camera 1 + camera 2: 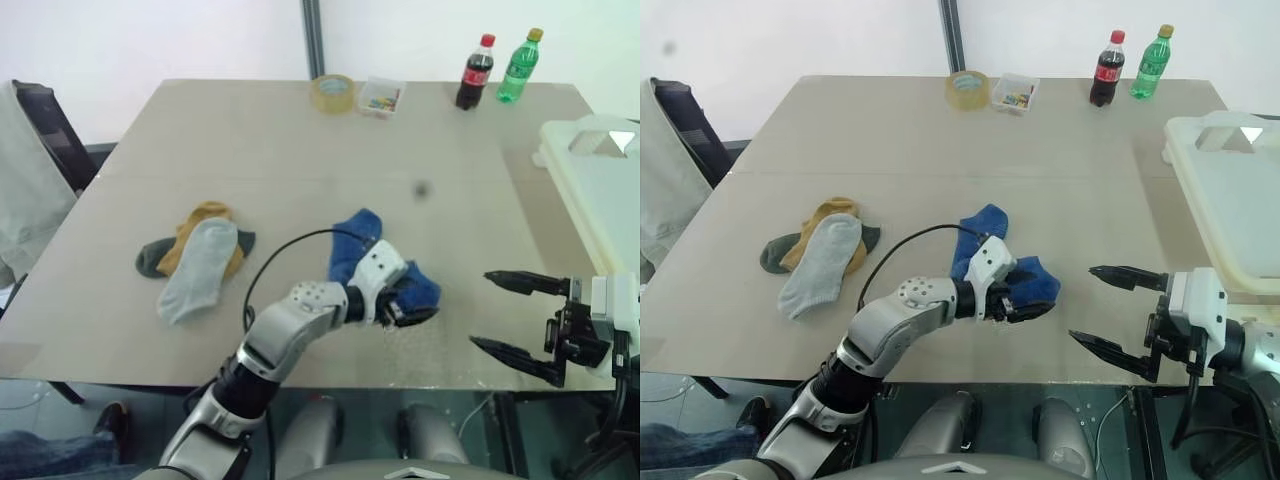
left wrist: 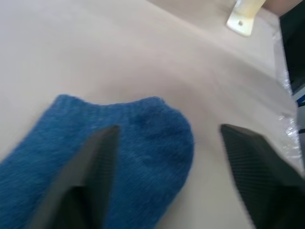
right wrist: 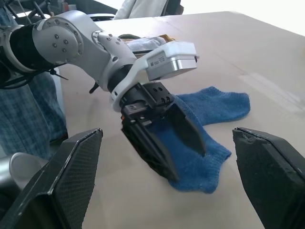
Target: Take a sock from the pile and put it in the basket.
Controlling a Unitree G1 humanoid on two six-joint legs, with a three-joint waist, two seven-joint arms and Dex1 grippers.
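A blue sock lies flat on the table, apart from the pile of light grey, mustard and dark socks to its left. My left gripper is open low over the sock's near end. In the left wrist view one finger sits over the blue sock and the other over bare table. My right gripper hangs open and empty at the table's front right, pointing toward the left gripper. The cream-white basket stands at the right edge.
At the table's far edge stand a tape roll, a small clear box of coloured bits, a cola bottle and a green bottle. A chair with a draped garment is at the left.
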